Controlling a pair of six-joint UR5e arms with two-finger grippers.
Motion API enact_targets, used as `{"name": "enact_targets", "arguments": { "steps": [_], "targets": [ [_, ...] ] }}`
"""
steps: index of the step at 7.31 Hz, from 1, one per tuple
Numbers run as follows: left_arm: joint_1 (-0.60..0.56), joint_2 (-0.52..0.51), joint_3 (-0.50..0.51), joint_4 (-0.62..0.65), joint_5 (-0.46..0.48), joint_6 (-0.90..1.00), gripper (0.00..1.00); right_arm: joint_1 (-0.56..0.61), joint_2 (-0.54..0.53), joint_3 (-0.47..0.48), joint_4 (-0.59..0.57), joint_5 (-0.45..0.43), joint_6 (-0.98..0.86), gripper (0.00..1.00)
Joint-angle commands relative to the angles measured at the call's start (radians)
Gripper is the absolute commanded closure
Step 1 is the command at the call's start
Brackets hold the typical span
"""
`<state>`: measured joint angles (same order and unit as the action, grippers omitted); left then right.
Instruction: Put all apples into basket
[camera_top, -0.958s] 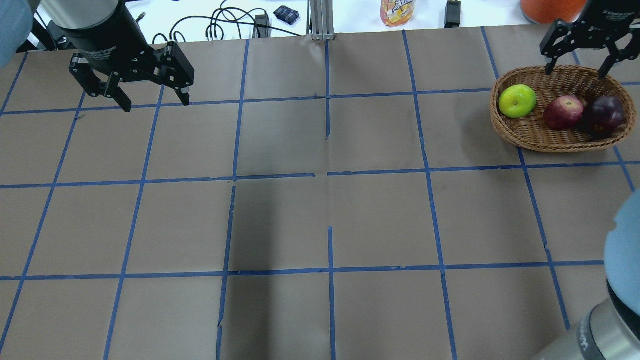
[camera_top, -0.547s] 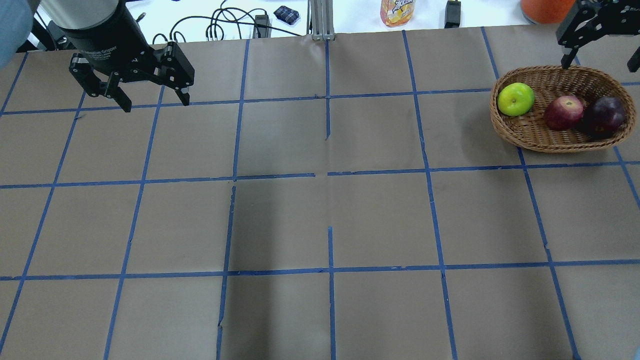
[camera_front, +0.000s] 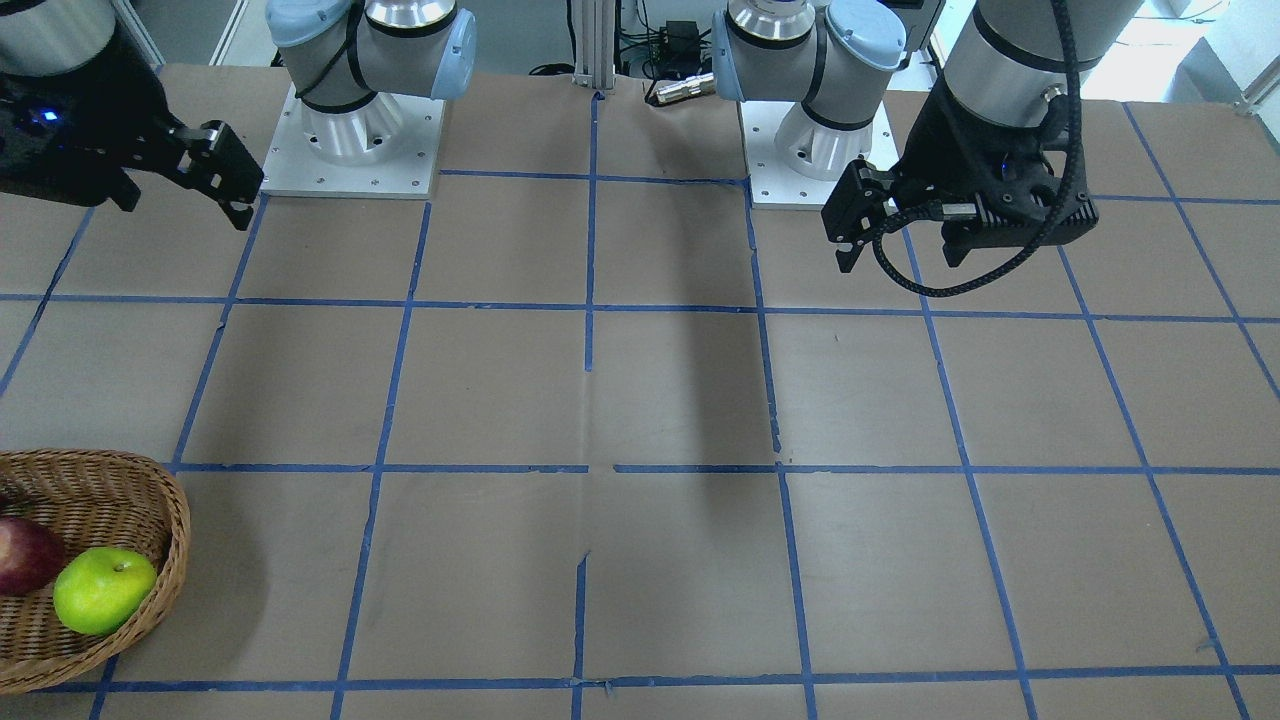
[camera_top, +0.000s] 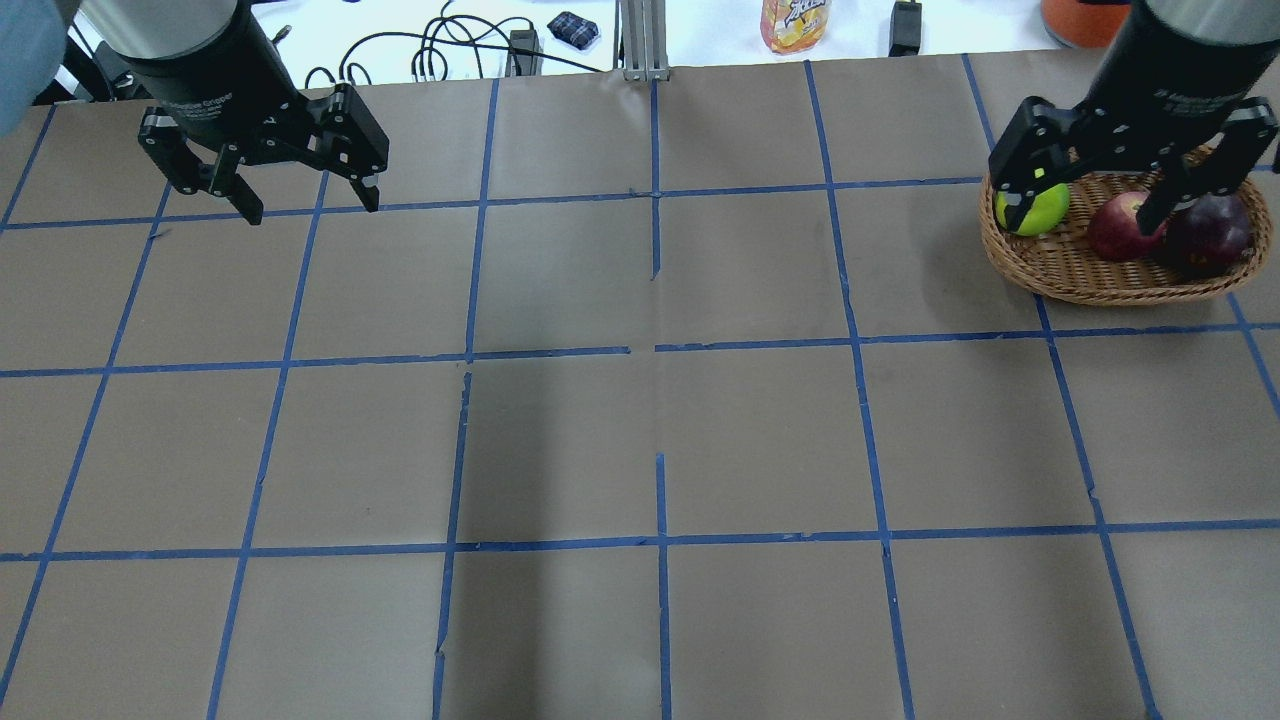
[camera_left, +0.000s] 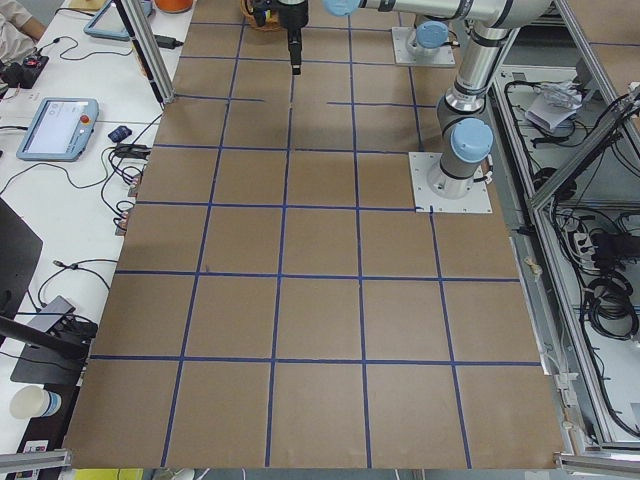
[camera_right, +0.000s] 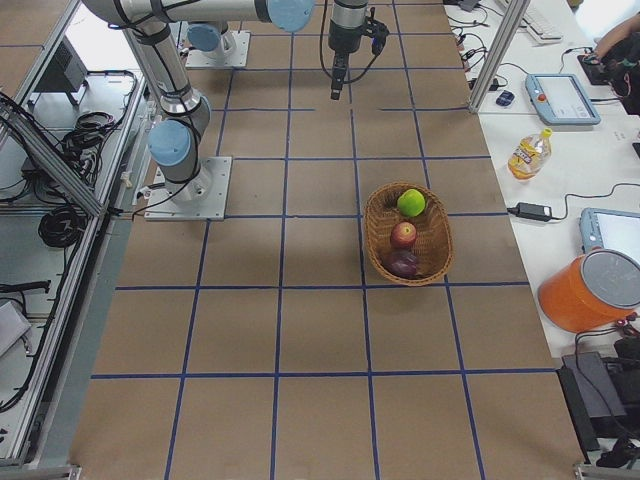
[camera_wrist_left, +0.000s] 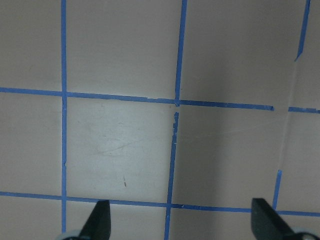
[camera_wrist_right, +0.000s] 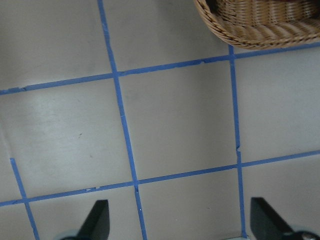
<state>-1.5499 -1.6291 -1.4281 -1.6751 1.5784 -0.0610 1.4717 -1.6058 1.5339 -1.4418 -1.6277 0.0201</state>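
Observation:
The wicker basket (camera_top: 1100, 290) sits at the table's far right and holds three apples. They are the lime green apple (camera_top: 1047, 208), the red apple (camera_top: 1115, 228) and the maroon apple (camera_top: 1212, 235). My right gripper (camera_top: 1080, 215) is open and empty. It hangs high, on the robot's side of the basket, and one finger partly hides the green apple in the overhead view. Its wrist view shows only the basket's rim (camera_wrist_right: 250, 30) at the top. My left gripper (camera_top: 313, 210) is open and empty over the far left of the table. The front view shows the basket (camera_front: 150, 500), green apple (camera_front: 103, 590) and red apple (camera_front: 25, 555).
Brown paper with a blue tape grid (camera_top: 655, 350) covers the table. Beyond its far edge lie cables (camera_top: 450, 45), a juice bottle (camera_top: 795, 25) and an orange bucket (camera_top: 1085, 25). The arm bases (camera_front: 360, 130) stand at the robot's edge.
My right gripper has risen from over the basket's far rim and drawn back toward the robot, staying open. The apples stay in the basket. The left arm has not moved.

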Motion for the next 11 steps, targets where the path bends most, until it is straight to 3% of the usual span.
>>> {"name": "enact_targets", "arguments": {
  "steps": [1, 6, 7, 11],
  "targets": [
    [0.001, 0.000, 0.000, 0.000, 0.000, 0.000, 0.00, 0.096, -0.008, 0.043, -0.051, 0.006, 0.037, 0.00],
    [0.001, 0.000, 0.000, 0.000, 0.000, 0.001, 0.00, 0.090, -0.011, 0.046, -0.055, 0.019, -0.069, 0.00],
    [0.001, 0.000, 0.000, 0.000, 0.000, 0.001, 0.00, 0.085, -0.011, 0.048, -0.071, 0.096, -0.066, 0.00],
    [0.001, 0.000, -0.002, 0.000, 0.000, 0.001, 0.00, 0.081, -0.013, 0.045, -0.086, 0.078, -0.063, 0.00]
  ]
}}
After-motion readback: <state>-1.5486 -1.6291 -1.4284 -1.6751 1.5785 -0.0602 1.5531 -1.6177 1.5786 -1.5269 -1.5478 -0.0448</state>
